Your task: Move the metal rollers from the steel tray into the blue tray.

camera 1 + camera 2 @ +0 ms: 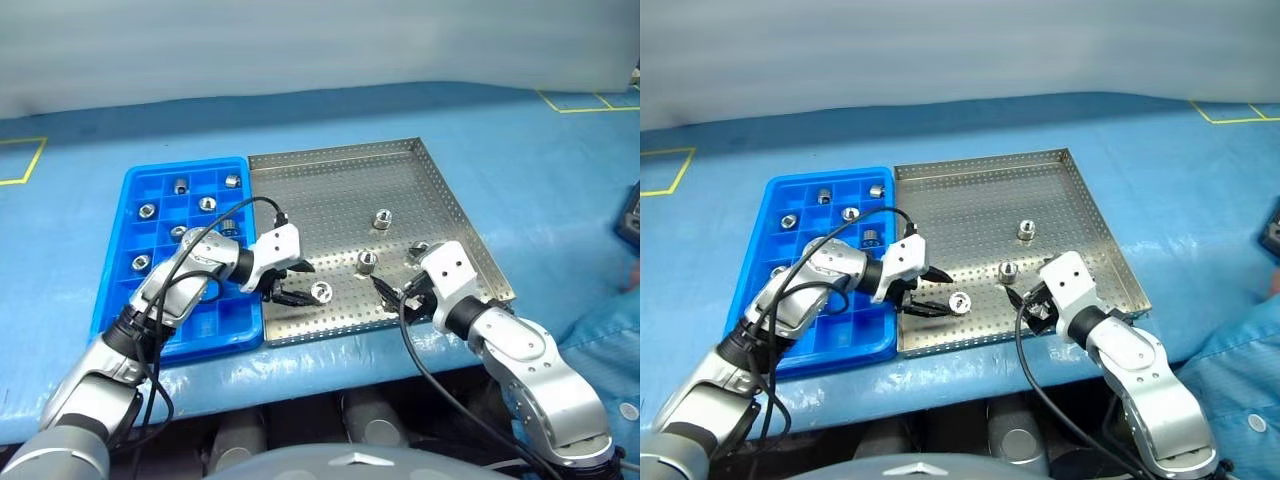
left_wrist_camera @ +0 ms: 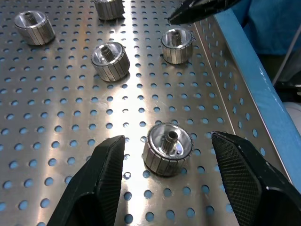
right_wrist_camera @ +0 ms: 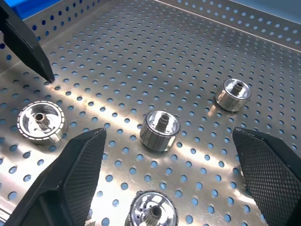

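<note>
The left gripper [image 2: 167,155] stands open over the steel tray [image 1: 330,190], and one of the metal rollers [image 2: 167,149] sits on the perforated floor between its two black fingers, touching neither, so nothing is held yet. To do this step well, the robot should probably lower the fingers until the pads are level with the ribbed side of this roller, keep it centred in the gap, and then close slowly, because a round shiny piece may roll or slip away if only one pad meets it first. After the lift, the blue tray [image 1: 165,325] lies just beside the steel tray on the robot's left, with several rollers already in its compartments, and a free compartment should be chosen. The right gripper [image 3: 171,181] is wide open and empty, hovering near the front edge of the steel tray with other rollers near its fingers; it should stay apart from the left one. The left arm covers part of the blue tray, so its nearer compartments cannot be counted, and one roller is cut off at the edge of the right wrist view.
</note>
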Robot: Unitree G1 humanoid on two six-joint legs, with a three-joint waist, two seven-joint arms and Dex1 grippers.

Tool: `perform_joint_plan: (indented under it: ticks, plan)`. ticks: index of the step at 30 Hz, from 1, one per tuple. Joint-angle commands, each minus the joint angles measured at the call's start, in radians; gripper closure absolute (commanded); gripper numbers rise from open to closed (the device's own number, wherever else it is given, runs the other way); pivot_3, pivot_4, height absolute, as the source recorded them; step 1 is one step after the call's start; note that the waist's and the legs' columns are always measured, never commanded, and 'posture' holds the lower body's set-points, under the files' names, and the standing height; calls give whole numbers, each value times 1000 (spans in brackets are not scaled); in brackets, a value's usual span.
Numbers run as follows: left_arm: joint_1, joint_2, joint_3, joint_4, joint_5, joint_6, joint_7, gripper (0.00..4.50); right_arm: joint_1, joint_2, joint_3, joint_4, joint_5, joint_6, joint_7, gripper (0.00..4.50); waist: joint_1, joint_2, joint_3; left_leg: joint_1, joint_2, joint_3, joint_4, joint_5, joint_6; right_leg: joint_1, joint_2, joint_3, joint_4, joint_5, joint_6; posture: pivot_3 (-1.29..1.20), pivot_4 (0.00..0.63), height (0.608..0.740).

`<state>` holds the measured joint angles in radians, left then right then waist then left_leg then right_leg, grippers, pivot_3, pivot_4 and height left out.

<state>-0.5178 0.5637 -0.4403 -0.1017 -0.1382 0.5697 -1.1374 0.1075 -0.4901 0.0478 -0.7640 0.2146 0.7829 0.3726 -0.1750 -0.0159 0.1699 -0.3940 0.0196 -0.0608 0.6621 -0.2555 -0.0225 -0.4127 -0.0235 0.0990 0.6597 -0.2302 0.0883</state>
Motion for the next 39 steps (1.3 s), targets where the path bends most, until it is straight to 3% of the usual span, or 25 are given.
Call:
perform_joint_plan:
  ticks: [1, 10, 13, 16, 26, 34, 39]
  plan:
    - [-4, -32, -32, 17, 47, -42, 46, 1326, -6, 0, 1, -41, 5, -25, 3, 0, 1, 0, 0, 0, 0, 0, 0, 0, 0, 0, 0, 0, 0, 0, 0, -198, 150, 740]
    - [-21, -83, -67, 145, 129, -85, 109, 1326, -10, 2, -4, -44, -3, -30, -11, 0, -3, 0, 0, 1, 0, 0, 0, 0, 0, 0, 0, 0, 1, 0, 0, -208, 150, 740]
    - [-26, -97, -55, 160, 118, -80, 102, 1887, -9, 4, -5, -42, -8, -29, -18, 0, -6, 1, 0, 1, 0, 0, 0, 0, 0, 0, 1, 0, 1, 0, 0, -209, 150, 740]
    - [-29, -102, -43, 157, 110, -79, 95, 2807, -11, 5, -4, -39, -11, -29, -23, 0, -6, 1, 0, 1, 0, 0, 0, 0, 1, 0, 1, 0, 1, 0, 0, -206, 150, 740]
    - [-27, -106, 35, 115, 42, -38, 107, 2814, -28, 10, 10, -22, -18, -32, -33, 0, -5, 1, 0, 1, 0, 0, 0, 0, 1, 0, 1, 0, 1, 0, 0, -190, 150, 740]
    - [-47, -68, 300, -75, -123, 139, 195, 2814, -56, 11, 30, 0, -11, -36, -14, 0, 3, 0, 0, 0, 0, 0, 0, 0, 1, -1, 1, 0, 1, 0, 0, -133, 150, 740]
    - [24, 0, 410, -233, -159, 276, 291, 2814, -90, 14, 59, 16, 0, -36, 11, 0, 14, 0, 0, 0, 0, -1, -1, 0, 1, 0, 1, 0, 1, 0, 0, -99, 150, 740]
